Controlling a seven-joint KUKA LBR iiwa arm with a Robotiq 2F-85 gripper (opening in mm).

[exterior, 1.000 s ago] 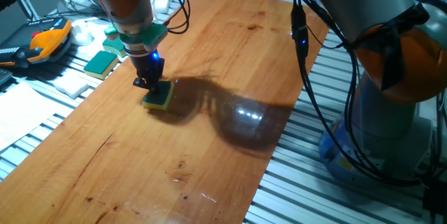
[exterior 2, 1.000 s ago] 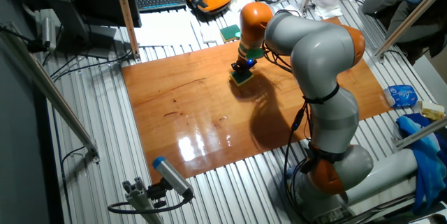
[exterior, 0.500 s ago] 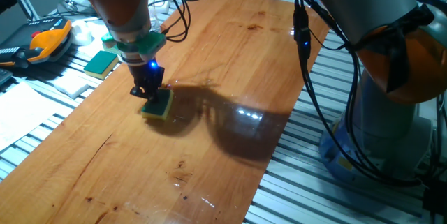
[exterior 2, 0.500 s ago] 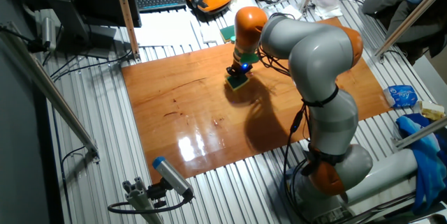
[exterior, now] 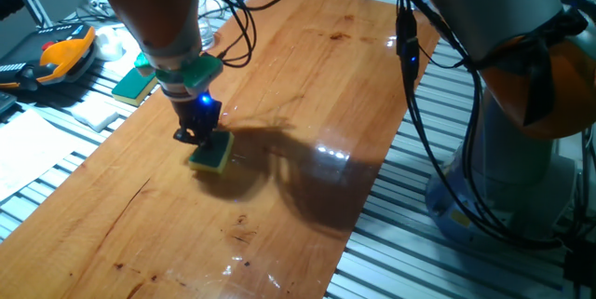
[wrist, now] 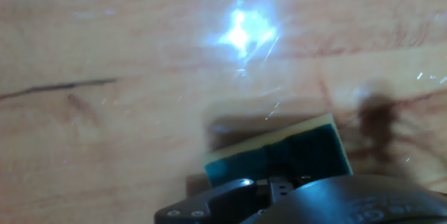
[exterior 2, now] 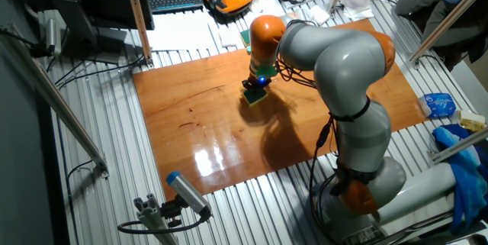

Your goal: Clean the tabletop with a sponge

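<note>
Sponge: I have the sponge (exterior: 211, 154) flat on the tabletop (exterior: 307, 85), green side up, on the half of the board nearer the monitor and keyboard, a little in from the long edge where a flat green pad (exterior: 133, 83) lies off the wood.
Gripper: my gripper (exterior: 197, 134) points straight down with its fingers pinched into the sponge's top; the hand view shows the black tips sunk in the green face (wrist: 293, 158).
Feel: I judge it light and soft. The yellow foam will squash under load, and the scouring top gives the fingers some bite.
Hold: I'd keep the grip at mid-length across the narrow width, low on the foam, so it drags flat and doesn't roll onto an edge.
Surface: glossy, with a bright glare patch (wrist: 241, 32) ahead of the sponge; I expect it to slide easily.
Risk: press too hard and the foam may fold or twist out of the pinch; too lightly and it may skim.
Progress: mid-wipe, I think, with much of the board not yet covered.
</note>
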